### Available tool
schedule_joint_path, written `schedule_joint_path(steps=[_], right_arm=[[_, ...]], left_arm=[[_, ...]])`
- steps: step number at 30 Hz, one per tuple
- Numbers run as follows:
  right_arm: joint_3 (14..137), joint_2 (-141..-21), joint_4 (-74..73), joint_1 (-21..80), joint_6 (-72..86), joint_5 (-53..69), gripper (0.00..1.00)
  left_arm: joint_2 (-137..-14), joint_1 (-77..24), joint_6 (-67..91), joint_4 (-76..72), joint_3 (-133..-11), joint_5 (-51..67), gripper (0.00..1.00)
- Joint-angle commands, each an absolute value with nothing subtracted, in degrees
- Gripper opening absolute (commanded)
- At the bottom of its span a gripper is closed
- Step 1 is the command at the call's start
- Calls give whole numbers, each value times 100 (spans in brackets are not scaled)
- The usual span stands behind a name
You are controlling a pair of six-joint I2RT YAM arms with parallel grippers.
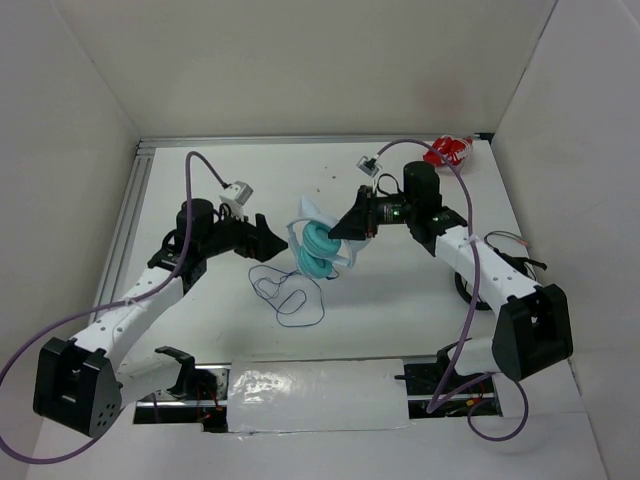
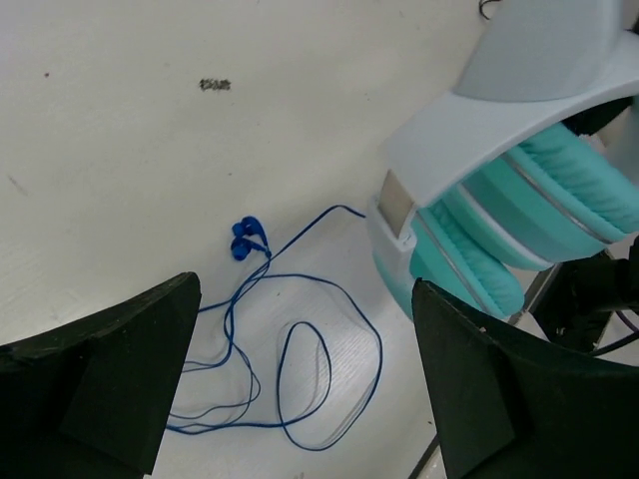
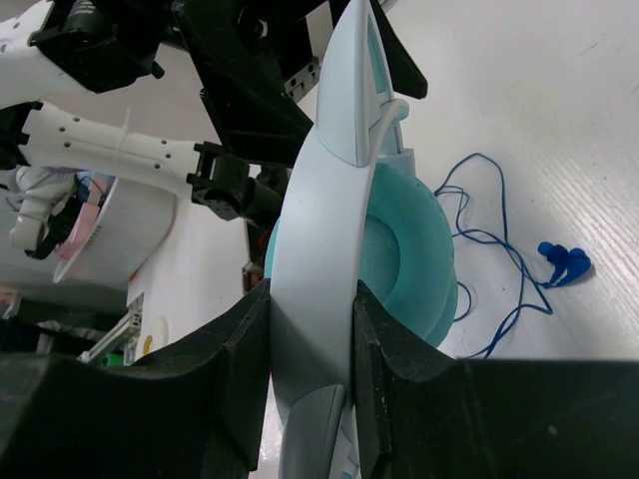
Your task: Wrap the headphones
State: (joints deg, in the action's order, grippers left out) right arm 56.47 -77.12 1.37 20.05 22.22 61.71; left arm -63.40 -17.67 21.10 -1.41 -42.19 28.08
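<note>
The headphones (image 1: 320, 246) have teal ear cups and a white headband, and are held up over the table's middle. My right gripper (image 1: 345, 228) is shut on the white headband (image 3: 318, 249), with the teal cups (image 3: 404, 249) beside its fingers. The thin dark-blue cord (image 1: 290, 295) lies in loose loops on the table in front of the headphones, its earbud end (image 2: 248, 238) lying free. My left gripper (image 1: 275, 240) is open and empty just left of the headphones (image 2: 519, 190), above the cord loops (image 2: 300, 374).
A small red and white object (image 1: 448, 152) lies at the far right corner. White walls enclose the table on three sides. A metal rail (image 1: 130, 215) runs along the left edge. A shiny white sheet (image 1: 315, 395) lies at the near edge between the arm bases.
</note>
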Motion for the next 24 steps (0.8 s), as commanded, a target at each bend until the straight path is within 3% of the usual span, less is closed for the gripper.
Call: schedule_joint_path(steps=[1,8,11,18,24], right_arm=[[6116,-7822,334,2048,2251,6697,0],[6319,-8112,237,2109,2346,6618,0],[6354,-8156,378,2179,2399,6653,0],[6399,-8227,123,2461,2110,6390,0],[6442,-8279,-191,2531,1960,6091,0]], left_arm=[[-6258,-1810,1916,-1063,-4183,3296,99],[-6627,-2030,1749,-1064,-4394,3349,96],[-6706,-2109,1941,-1204,-4394,3165,90],[-6803,-2294,2618,-1222,-4614,2163,60],[-6855,-2557,2830,-1020,-4746,1187,22]])
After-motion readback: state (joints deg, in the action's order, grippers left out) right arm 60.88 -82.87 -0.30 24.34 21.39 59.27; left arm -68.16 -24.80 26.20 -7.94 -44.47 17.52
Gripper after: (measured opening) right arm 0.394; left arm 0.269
